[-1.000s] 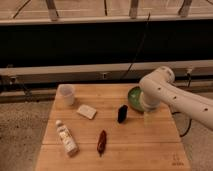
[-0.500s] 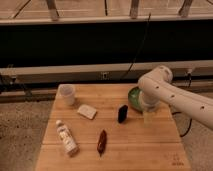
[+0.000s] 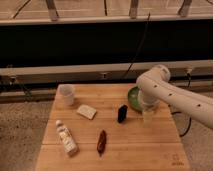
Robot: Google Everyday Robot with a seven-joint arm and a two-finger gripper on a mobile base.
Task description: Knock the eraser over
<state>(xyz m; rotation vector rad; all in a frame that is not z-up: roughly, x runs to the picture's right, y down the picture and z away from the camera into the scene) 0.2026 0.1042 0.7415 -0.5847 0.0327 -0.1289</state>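
The eraser [image 3: 122, 113] is a small black block standing upright near the middle of the wooden table [image 3: 125, 150]. My white arm [image 3: 170, 92] comes in from the right. My gripper [image 3: 148, 114] hangs below its bend, a short way right of the eraser and apart from it.
A clear plastic cup [image 3: 66, 94] stands at the back left. A pale cream flat block [image 3: 86, 111] lies left of the eraser. A slim dark red-brown object [image 3: 101, 142] and a small white bottle [image 3: 66, 138] lie at the front left. A green bowl [image 3: 134, 97] sits behind the arm.
The arm has barely moved. The eraser still stands in the same place.
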